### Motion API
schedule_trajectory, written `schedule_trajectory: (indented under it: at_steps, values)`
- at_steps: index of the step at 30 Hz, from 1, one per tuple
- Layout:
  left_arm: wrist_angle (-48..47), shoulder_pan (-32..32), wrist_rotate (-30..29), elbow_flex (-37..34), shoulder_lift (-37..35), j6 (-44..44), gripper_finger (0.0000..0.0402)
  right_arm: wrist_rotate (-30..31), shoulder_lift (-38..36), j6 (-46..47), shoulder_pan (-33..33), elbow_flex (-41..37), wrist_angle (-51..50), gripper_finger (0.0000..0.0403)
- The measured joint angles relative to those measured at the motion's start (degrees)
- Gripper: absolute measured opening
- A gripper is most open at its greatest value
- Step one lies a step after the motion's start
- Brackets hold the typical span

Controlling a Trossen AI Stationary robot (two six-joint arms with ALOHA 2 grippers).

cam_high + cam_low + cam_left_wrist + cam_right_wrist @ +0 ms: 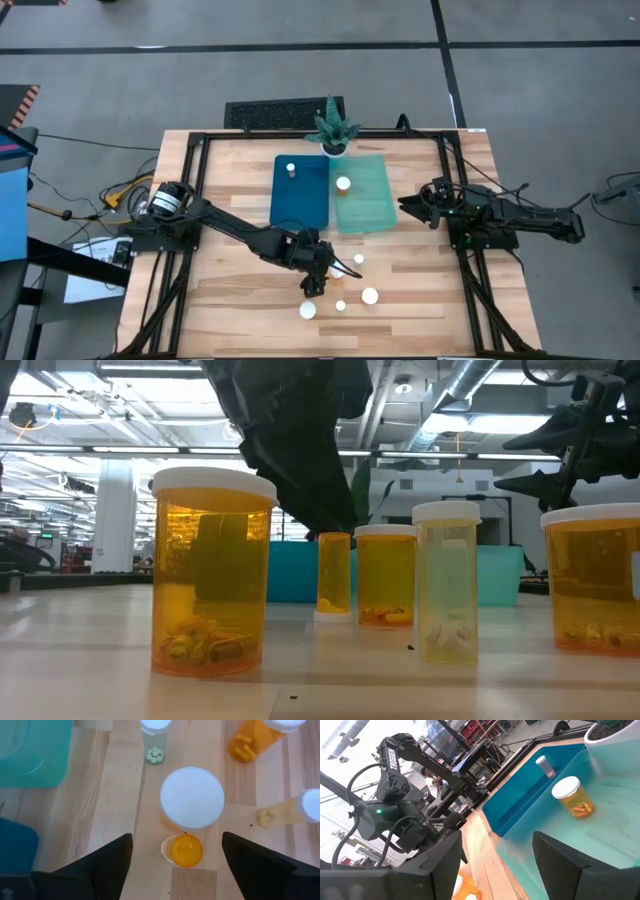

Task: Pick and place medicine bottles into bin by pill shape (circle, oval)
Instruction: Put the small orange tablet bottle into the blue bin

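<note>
Wooden table [420,290] carried two bins side by side at its far middle: dark blue bin [300,190] holding one small bottle, pale green bin [362,200] holding one wide-capped bottle [573,796]. Left gripper [316,283] hung over the loose cluster of medicine bottles [340,290] near the table's front edge, fingers wide apart, nothing between them. In its wrist view the fingers straddled a wide white-capped bottle [192,798] standing upright, with a small upside-down amber bottle [185,850] just beside it, nearer the camera. Right gripper [412,205] waited beside the green bin, fingers spread wide, empty.

Handling, as judged: bottles looked like light, rigid plastic with smooth, slick walls, few pills inside, so easy to tip or skid. Best hold seemed across the amber body below the cap, square on, not on the cap rim. The crowding small bottle risked getting knocked over on approach. Narrow clear bottle [155,740] with round pills stood farther off.
</note>
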Motion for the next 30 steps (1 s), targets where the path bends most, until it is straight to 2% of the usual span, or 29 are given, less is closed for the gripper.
schedule_trajectory:
  at_steps: [5, 10, 30]
  values:
    - [-0.1, 0.26, 2.44, 0.0, 0.0, 1.41, 0.0255, 0.0, 0.0, 0.0, 0.0, -0.02, 0.0, 0.0255]
    - [-0.16, 0.24, 2.16, 0.0, 0.0, 1.63, 0.0226, -0.01, 0.0, -0.02, 0.0, -0.02, 0.0, 0.0255]
    - [-0.81, 0.43, 2.3, 0.0, 0.0, 3.27, 0.0159, 0.0, 0.0, -0.02, -0.01, -0.02, 0.02, 0.0255]
